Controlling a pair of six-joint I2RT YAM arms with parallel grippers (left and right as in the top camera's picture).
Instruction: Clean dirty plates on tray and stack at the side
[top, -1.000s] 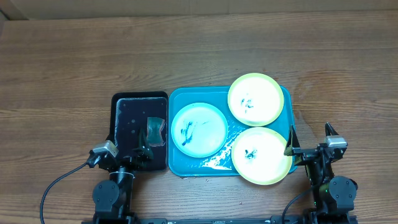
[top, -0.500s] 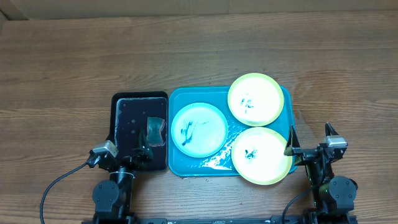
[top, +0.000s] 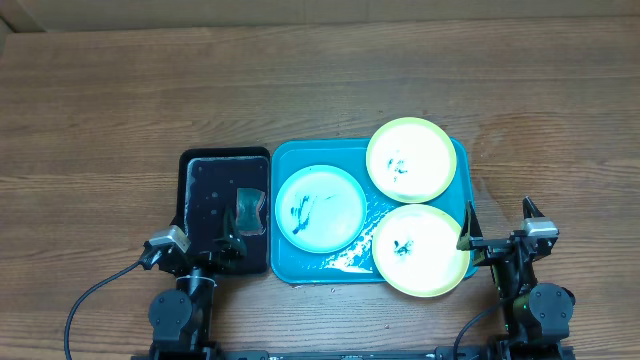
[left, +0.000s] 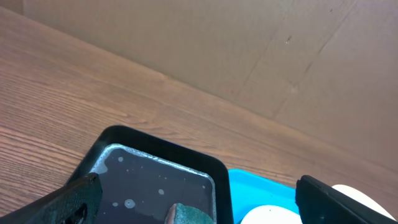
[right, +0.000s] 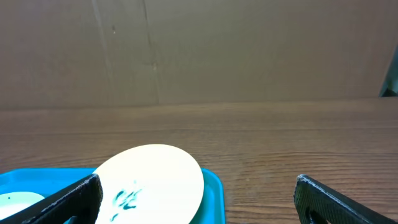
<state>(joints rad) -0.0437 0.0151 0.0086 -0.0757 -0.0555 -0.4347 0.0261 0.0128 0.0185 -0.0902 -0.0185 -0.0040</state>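
The turquoise tray (top: 283, 160) lies at the table's front centre with foam on it. On it lie a pale blue plate (top: 320, 208) with dark smudges at the left, a yellow-green plate (top: 411, 160) at the back right and another yellow-green plate (top: 421, 250) at the front right, both smudged. My left gripper (top: 204, 250) is open and empty at the black tray's near edge. My right gripper (top: 500, 225) is open and empty just right of the turquoise tray. The right wrist view shows a smudged plate (right: 149, 183) on the tray (right: 212, 193).
A smaller black tray (top: 200, 170) with water stands left of the turquoise tray, holding a green sponge (top: 249, 209). The sponge (left: 186, 216) and black tray (left: 155, 149) show in the left wrist view. Bare wooden table lies behind and to both sides.
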